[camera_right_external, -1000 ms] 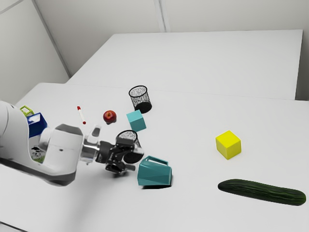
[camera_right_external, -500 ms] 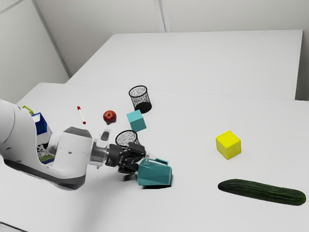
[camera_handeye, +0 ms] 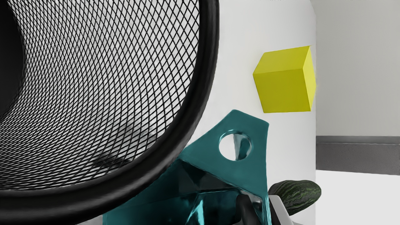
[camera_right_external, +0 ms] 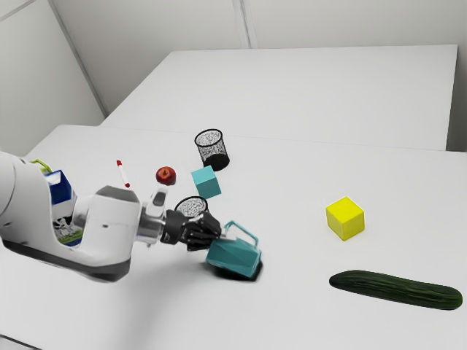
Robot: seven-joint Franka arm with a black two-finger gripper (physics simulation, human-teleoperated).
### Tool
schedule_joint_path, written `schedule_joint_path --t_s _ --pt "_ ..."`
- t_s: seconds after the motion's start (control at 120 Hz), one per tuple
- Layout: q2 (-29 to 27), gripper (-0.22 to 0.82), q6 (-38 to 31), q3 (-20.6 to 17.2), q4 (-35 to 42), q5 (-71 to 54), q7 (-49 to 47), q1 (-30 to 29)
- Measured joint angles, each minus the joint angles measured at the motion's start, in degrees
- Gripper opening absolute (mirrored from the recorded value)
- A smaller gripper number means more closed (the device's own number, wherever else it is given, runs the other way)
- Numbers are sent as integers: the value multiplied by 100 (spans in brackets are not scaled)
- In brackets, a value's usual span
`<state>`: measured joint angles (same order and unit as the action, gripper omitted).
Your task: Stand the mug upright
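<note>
In the exterior view, the mug (camera_right_external: 233,259), at the lower middle, has tipped since the last picture, its handle (camera_right_external: 242,231) swung higher: the righting seems begun, though far from done. Rightward, the yellow block (camera_right_external: 345,219) and cucumber (camera_right_external: 394,289) lie well apart, leaving turning room on the counter (camera_right_external: 292,321).

In the wrist view, the jaws look clamped on the mug's wall, one finger inside; the mesh cup's rim (camera_handeye: 206,84) looms close (a likely snag, I'd say).

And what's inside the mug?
One of the robot's fingers reaches into the mug. Part of the inside is covered by the mesh basket, so what's there can't be seen.
</note>
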<state>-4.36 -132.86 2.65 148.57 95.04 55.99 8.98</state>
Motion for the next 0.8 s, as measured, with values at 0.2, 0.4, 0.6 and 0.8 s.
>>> schedule_joint_path --t_s 0.2,0.4,0.6,0.8 --pt "-441 -18 -116 -712 -234 -33 -157 11" --pt "-349 -18 -210 -957 -1687 -3721 -864 10" --pt "106 -18 148 -1112 -2532 -7917 -2346 -47" --pt "157 -18 307 -1586 -2540 -9210 -3817 0"
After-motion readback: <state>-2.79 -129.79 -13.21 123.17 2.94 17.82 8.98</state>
